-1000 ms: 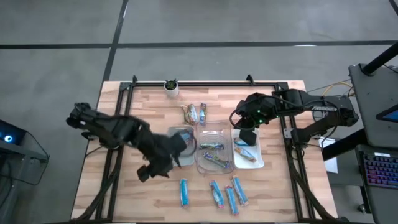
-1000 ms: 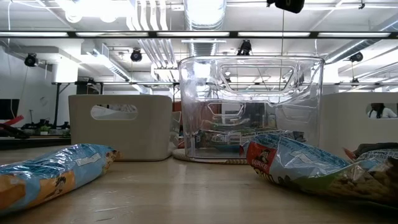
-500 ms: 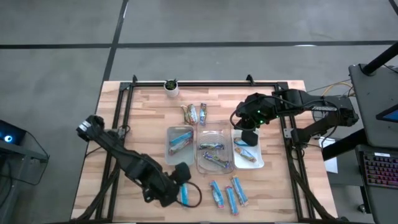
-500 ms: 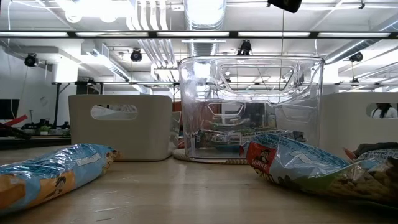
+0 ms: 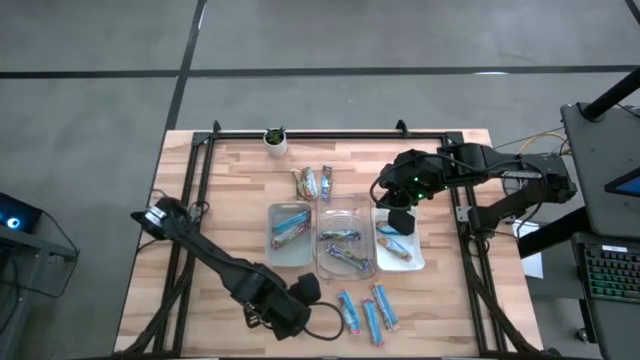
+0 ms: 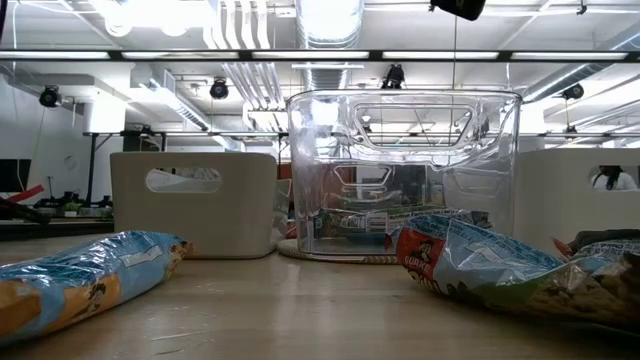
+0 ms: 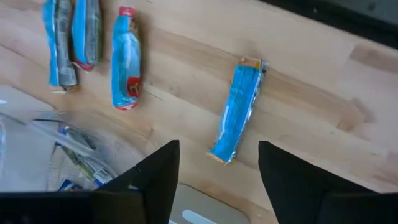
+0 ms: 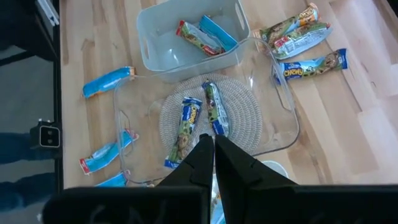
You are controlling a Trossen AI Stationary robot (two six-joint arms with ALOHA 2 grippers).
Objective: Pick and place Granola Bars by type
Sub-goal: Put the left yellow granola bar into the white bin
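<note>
My left gripper (image 7: 219,149) is open above the table's near part (image 5: 300,298). It hovers over a single blue granola bar (image 7: 239,109) that lies flat on the wood, and its fingers stand on either side of one end of the bar without touching it. In the high view the gripper hides this bar. My right gripper (image 8: 209,149) is shut and empty above the right tray (image 5: 412,262), which holds a brown-orange bar (image 5: 397,249). The left tray (image 5: 290,232) holds one blue bar and one red-and-green bar, and the clear middle tray (image 5: 345,240) holds two bars.
Three blue bars (image 5: 367,311) lie near the table's near edge, to the right of my left gripper. Three more bars (image 5: 312,183) lie beyond the trays. A small white plant pot (image 5: 275,140) stands at the far edge. In the low view, bars (image 6: 80,285) lie in front of the clear tray (image 6: 400,175).
My left arm has swung from over the left tray toward the table's near edge and now hangs over the single blue bar there. The bars and trays have stayed where they were.
</note>
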